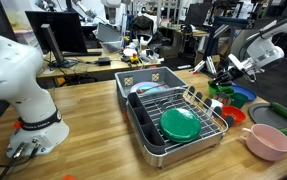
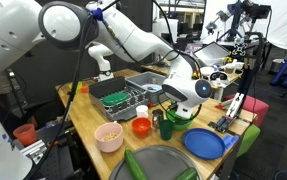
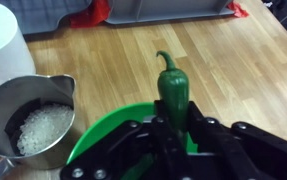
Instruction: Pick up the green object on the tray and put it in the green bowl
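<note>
Hovering just above the green bowl (image 3: pixel 118 118), the gripper (image 3: pixel 172 118) is pinching an upright green pepper (image 3: pixel 172 86) between narrowed fingers. A metal cup (image 3: pixel 38 122) of white grains is sitting just beside the bowl. Well apart from the bowl, the green disc (image 1: pixel 180 123) is lying in the tray (image 1: pixel 173 152).

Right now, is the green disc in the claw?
No, the green disc lies in the tray, while the claw grips a green pepper.
</note>
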Motion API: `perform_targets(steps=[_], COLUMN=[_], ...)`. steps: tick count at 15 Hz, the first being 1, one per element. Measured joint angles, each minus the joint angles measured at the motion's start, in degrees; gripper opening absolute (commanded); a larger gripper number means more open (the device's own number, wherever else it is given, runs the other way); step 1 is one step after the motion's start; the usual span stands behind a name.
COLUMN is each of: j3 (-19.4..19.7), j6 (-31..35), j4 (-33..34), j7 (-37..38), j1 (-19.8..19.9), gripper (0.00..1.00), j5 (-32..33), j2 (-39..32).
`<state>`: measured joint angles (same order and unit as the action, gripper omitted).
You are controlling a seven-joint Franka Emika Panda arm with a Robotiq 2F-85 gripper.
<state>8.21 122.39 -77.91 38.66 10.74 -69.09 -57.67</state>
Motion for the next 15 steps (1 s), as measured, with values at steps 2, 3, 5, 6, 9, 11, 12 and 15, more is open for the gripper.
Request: perform_targets(steps=[2, 3, 5, 6, 9, 11, 12, 15], j3=[0.2, 0.2, 0.2, 0.2, 0.1, 0.1, 0.1, -0.4], j6=[1.2, 1.6, 2.1, 2.2, 2.2, 2.2, 2.2, 2.2], j4=[1.9, 2.5, 3.4, 3.4, 3.5, 3.5, 3.4, 2.9], j7=[0.7, 0.9, 1.2, 1.2, 1.3, 1.3, 1.3, 0.6], j1=[0.1, 0.2, 0.5, 0.6, 0.7, 0.7, 0.8, 1.7], gripper=[0.06, 0.08, 0.51, 0.56, 0.79, 0.92, 0.98, 1.00], j5=[1.8, 2.3, 3.0, 3.1, 3.3, 3.2, 3.2, 2.4], j2=[-1.7, -2.3, -3.1, -3.3, -3.3, -3.3, -3.1, -1.6])
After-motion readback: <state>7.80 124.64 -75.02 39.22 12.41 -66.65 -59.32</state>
